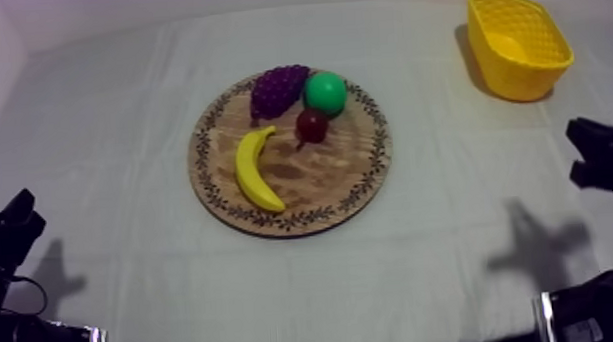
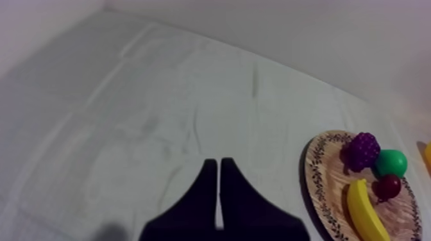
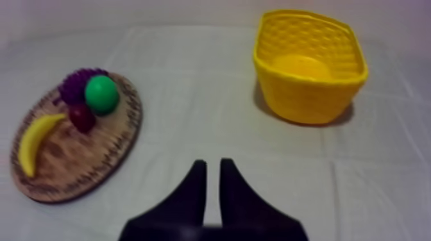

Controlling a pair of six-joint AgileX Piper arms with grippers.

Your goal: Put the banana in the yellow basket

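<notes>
The yellow banana lies on the left half of the round wooden board, alone and clear of the other fruit. From the left wrist view the banana is far off to the side on the board. My left gripper is shut on nothing over bare cloth, and sits low at the table's left. My right gripper is shut too, over cloth on the near side of the yellow basket. It is in the air at the right edge.
On the board's far side sit a bunch of purple grapes, a round green fruit and a small red fruit. The yellow basket stands at the far right corner, with nothing in it. Open cloth surrounds the board.
</notes>
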